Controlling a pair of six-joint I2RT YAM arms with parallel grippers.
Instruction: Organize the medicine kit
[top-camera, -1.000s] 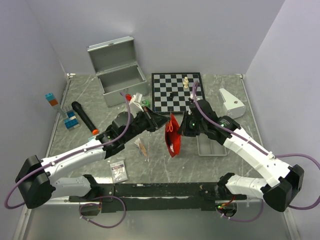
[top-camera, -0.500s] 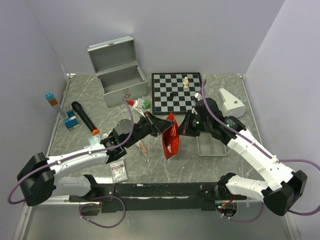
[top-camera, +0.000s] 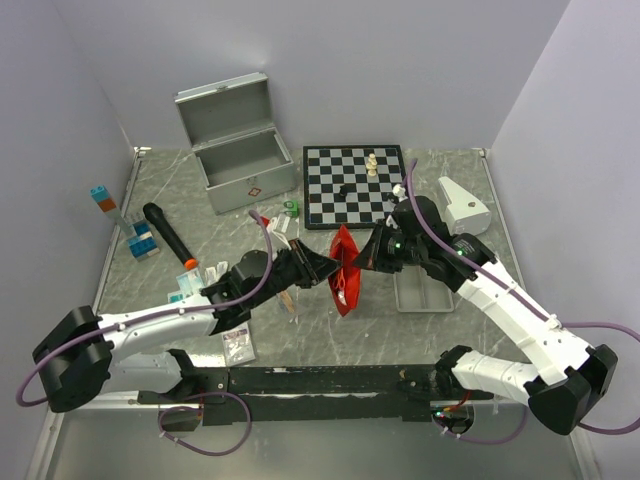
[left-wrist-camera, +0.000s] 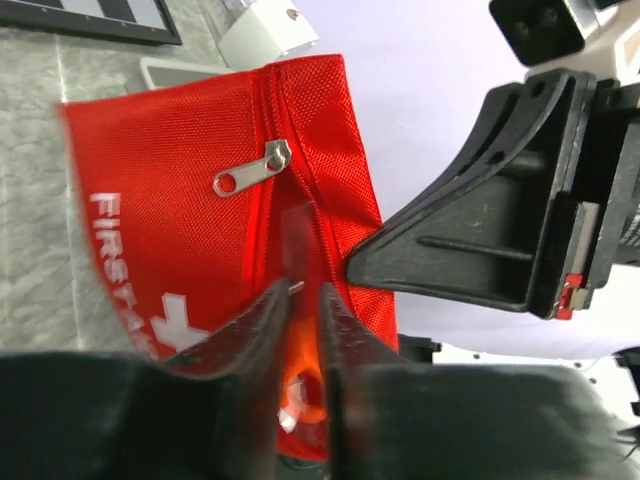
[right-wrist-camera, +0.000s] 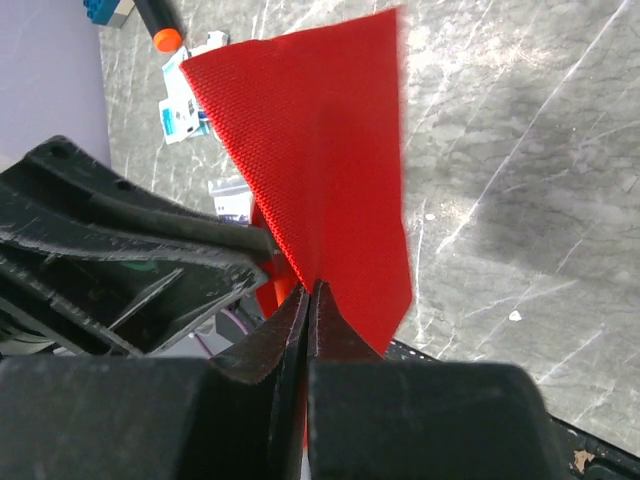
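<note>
1. Grey marbled table (top-camera: 320, 320), with plain lavender walls closing it in on three sides.
2. The left arm stretches low across the table toward the centre. The left gripper (left-wrist-camera: 305, 300) is right at the edge of the red pouch (top-camera: 345, 270), its fingers a narrow gap apart with red fabric showing in the gap. I cannot tell whether it is pinching.
3. The pouch hangs upright mid-table between the two grippers, zipper pull (left-wrist-camera: 250, 170) dangling, white cross and lettering facing the left wrist.
4. The right arm reaches in from the right, elbow raised. The right gripper (right-wrist-camera: 312, 295) is pinched tight on the pouch's fabric edge.
5. Far left there are blue blocks (top-camera: 140, 240) and a black marker (top-camera: 165, 240). The silver metal case (top-camera: 240, 150) stands back left with its lid up, well apart from the pouch.
6. A chessboard (top-camera: 350, 185) lies behind the grippers, a grey tray (top-camera: 420, 295) sits under the right arm, and a white object (top-camera: 463, 205) is far right.
</note>
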